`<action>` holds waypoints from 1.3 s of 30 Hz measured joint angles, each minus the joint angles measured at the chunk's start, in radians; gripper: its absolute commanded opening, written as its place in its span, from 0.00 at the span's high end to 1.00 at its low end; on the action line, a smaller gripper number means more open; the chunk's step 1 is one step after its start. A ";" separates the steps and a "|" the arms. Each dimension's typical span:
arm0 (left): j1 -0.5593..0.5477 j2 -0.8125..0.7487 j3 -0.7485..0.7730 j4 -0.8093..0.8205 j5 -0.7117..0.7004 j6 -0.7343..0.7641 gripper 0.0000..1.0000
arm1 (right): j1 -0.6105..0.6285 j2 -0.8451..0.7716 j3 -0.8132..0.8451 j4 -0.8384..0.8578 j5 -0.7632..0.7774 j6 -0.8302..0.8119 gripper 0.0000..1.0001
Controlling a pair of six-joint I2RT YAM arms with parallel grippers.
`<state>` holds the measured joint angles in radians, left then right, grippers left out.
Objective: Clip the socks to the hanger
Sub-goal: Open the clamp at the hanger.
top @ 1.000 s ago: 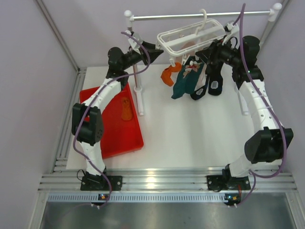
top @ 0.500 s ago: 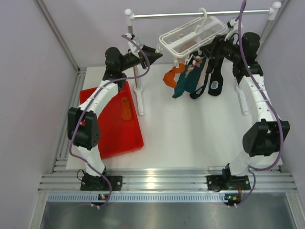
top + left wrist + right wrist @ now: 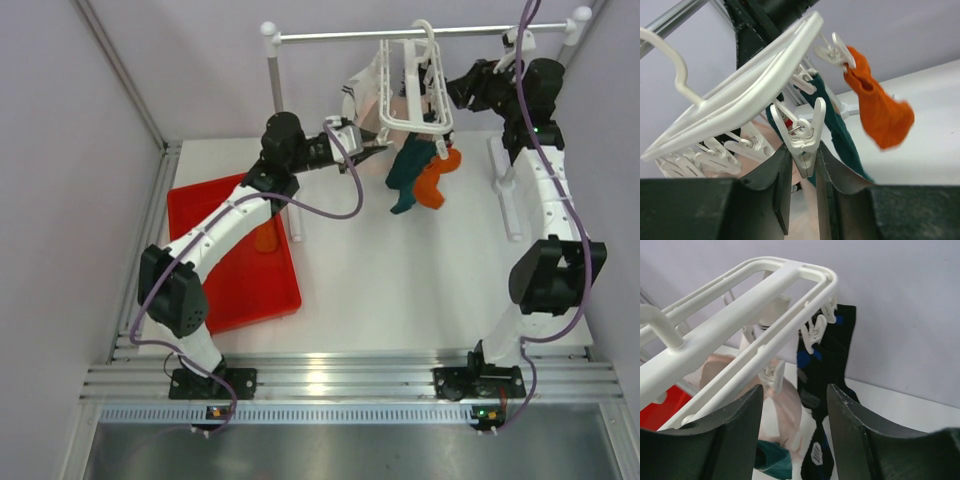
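The white hanger [image 3: 405, 90] hangs by its hook from the rail and is turned with one end to the front. A dark teal sock [image 3: 405, 175] and an orange sock [image 3: 435, 180] dangle from its clips. A second orange sock [image 3: 265, 232] lies in the red tray [image 3: 220, 285]. My left gripper [image 3: 368, 150] is at the hanger's left side. In the left wrist view it [image 3: 802, 150] is shut on a white clip [image 3: 805, 137] under the frame [image 3: 750, 85], with the orange sock [image 3: 880, 115] and teal sock [image 3: 840, 135] beyond. My right gripper [image 3: 462, 88] is open and empty beside the frame [image 3: 740, 310].
The metal rail [image 3: 470, 30] stands on two white posts, the left one [image 3: 285, 180] between the tray and the hanger. Black socks [image 3: 830, 365] and a pale pink sock [image 3: 785, 405] also hang from the hanger. Walls close in on both sides.
The hanger turned about its hook, one end now to the front, and the socks swung right. My left gripper moved right to the hanger and closed on a clip. My right gripper moved towards the rail.
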<state>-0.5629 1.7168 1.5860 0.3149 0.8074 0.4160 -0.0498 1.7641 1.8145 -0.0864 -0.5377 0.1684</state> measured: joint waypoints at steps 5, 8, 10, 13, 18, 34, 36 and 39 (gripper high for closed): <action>-0.068 0.001 -0.019 -0.021 -0.087 0.146 1.00 | -0.074 -0.047 -0.003 -0.007 -0.041 -0.001 0.41; -0.087 0.010 -0.017 -0.008 -0.137 0.188 1.00 | -0.112 -0.124 -0.022 -0.008 -0.093 -0.001 0.38; -0.100 0.019 -0.016 0.004 -0.183 0.202 1.00 | -0.124 -0.181 -0.028 -0.014 -0.121 -0.002 0.38; -0.121 0.038 -0.018 0.044 -0.279 0.225 1.00 | -0.125 -0.283 -0.055 -0.013 -0.148 0.016 0.41; -0.171 0.040 -0.106 0.179 -0.403 0.328 1.00 | -0.124 -0.428 -0.126 -0.011 -0.173 0.125 0.50; -0.245 0.039 -0.264 0.475 -0.661 0.617 1.00 | -0.060 -0.497 -0.408 -0.056 -0.200 0.398 0.56; -0.253 0.039 -0.281 0.508 -0.681 0.649 1.00 | -0.060 -0.499 -0.408 -0.041 -0.207 0.426 0.55; -0.275 0.047 -0.285 0.565 -0.727 0.709 1.00 | -0.058 -0.501 -0.408 -0.009 -0.219 0.465 0.51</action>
<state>-0.8375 1.7634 1.3006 0.8803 0.0807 1.1248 -0.1078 1.2629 1.4063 -0.0956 -0.7563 0.6334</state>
